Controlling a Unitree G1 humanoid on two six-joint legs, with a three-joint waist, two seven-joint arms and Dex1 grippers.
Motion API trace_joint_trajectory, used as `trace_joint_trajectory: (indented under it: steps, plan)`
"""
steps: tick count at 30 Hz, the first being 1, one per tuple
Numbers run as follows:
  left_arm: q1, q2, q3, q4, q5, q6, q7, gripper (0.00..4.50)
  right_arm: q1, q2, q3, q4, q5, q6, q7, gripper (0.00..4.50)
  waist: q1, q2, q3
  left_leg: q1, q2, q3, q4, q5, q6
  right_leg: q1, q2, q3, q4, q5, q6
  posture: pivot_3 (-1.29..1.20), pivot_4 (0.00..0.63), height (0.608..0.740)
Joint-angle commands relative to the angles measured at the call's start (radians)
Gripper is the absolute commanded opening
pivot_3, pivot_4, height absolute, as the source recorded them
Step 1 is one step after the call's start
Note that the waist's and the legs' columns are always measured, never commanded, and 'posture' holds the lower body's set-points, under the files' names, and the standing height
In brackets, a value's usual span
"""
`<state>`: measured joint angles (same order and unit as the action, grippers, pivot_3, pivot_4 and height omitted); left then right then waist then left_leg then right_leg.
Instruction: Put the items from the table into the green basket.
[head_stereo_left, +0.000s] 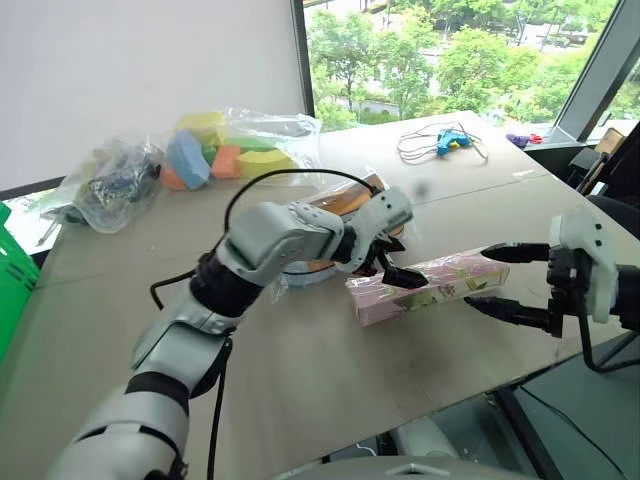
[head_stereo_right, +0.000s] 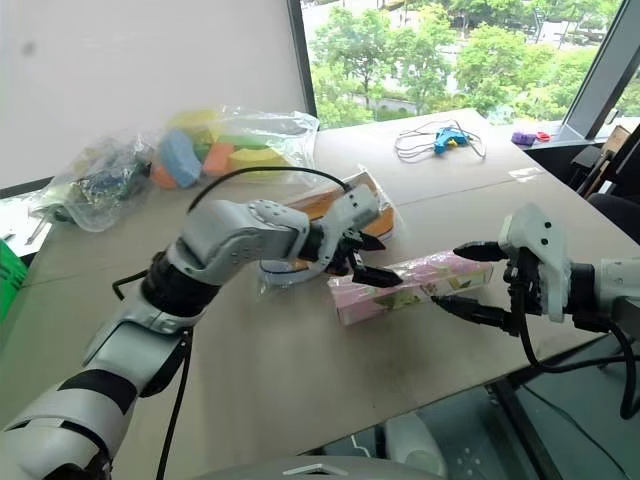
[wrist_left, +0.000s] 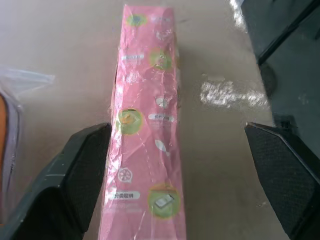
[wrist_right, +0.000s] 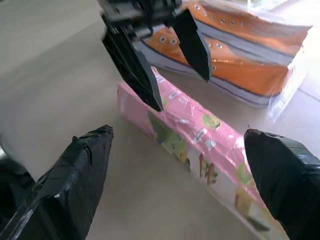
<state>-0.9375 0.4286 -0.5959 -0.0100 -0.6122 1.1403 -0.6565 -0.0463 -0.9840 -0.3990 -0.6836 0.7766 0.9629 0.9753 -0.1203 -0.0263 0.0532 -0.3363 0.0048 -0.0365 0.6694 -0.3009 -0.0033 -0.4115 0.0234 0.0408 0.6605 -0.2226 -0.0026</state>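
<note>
Nearest my head camera is the left arm, reaching across the tabletop (head_stereo_left: 300, 400) from the lower left. Its gripper (head_stereo_left: 385, 262) hangs over the near end of the pink box (head_stereo_left: 430, 285); I see the fingers (wrist_left: 75, 175) spread wide, one on each side of the box, one close against its side, the other well clear. I cannot confirm any contact.

Working left to right: a corner of the green basket (head_stereo_left: 12, 290) shows at the far left edge, well apart from the goods. At the back left of the tabletop lies a clear bag of dark bits (head_stereo_left: 115, 185), and just beside it a clear bag of coloured foam pieces (head_stereo_left: 225, 150). Towards the middle, the orange-and-white sneakers (wrist_right: 240, 55) in clear wrap lie just behind the pink box, partly hidden by the left gripper. The box lies flat on the tabletop, lengthwise between the two grippers.

On the right, the right gripper (head_stereo_left: 510, 283) sits at the box's far end, fingers (wrist_right: 75, 170) spread apart, gripping nothing. Further back on the right, a blue tool with a coiled cable (head_stereo_left: 445, 140) rests on the tabletop.
</note>
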Motion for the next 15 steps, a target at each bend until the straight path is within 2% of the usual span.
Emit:
trace_joint_trajectory:
  steps: [1, 6, 7, 8, 14, 15]
  plan:
    - [-0.028, -0.064, -0.081, 0.108, 0.113, -0.045, -0.035, 4.42, 0.04, -0.031, -0.061, -0.033, 0.017, -0.007, 0.0, 4.5, -0.007, 0.0, 0.001, 0.0, 0.0, 0.0, 0.0, 0.0, 0.0, 0.0, 0.0, 0.001, 0.0, 0.0, 0.0, -0.18, 0.001, 0.74]
    - [-0.012, -0.185, -0.189, 0.272, 0.264, -0.126, -0.057, 4.42, 0.05, -0.033, -0.042, -0.026, 0.019, -0.033, -0.017, 4.5, -0.004, 0.0, 0.001, 0.0, -0.001, 0.002, 0.0, -0.001, 0.001, 0.0, 0.0, 0.002, -0.001, 0.0, 0.001, -0.18, 0.008, 0.74]
    - [-0.003, -0.184, -0.2, 0.258, 0.276, -0.129, -0.081, 3.91, 0.048, -0.033, -0.035, -0.027, 0.019, -0.036, -0.021, 4.5, -0.003, 0.0, 0.001, 0.0, -0.001, 0.002, 0.0, -0.001, 0.001, 0.0, -0.001, 0.002, -0.002, -0.001, 0.002, -0.18, 0.008, 0.74]
    - [0.004, -0.184, -0.204, 0.248, 0.286, -0.131, -0.1, 3.62, 0.047, -0.033, -0.031, -0.027, 0.02, -0.038, -0.024, 4.5, -0.003, 0.0, 0.001, 0.0, -0.002, 0.002, 0.0, -0.001, 0.001, 0.0, -0.001, 0.002, -0.002, -0.001, 0.002, -0.18, 0.008, 0.74]
    - [0.05, -0.151, -0.167, 0.194, 0.36, -0.163, -0.122, 1.13, 0.05, -0.03, 0.0, -0.015, 0.008, -0.068, -0.032, 4.5, 0.002, 0.003, -0.002, 0.0, -0.003, 0.002, 0.0, -0.001, 0.002, 0.0, -0.002, 0.003, -0.002, -0.001, 0.004, -0.15, 0.0, 0.74]
    - [0.061, -0.146, -0.132, 0.178, 0.361, -0.167, -0.114, 1.13, 0.044, -0.029, 0.012, -0.01, 0.003, -0.076, -0.032, 4.5, 0.002, 0.003, -0.003, 0.0, -0.003, 0.001, -0.001, -0.001, 0.002, 0.001, -0.002, 0.002, -0.002, -0.001, 0.004, -0.15, 0.0, 0.74]
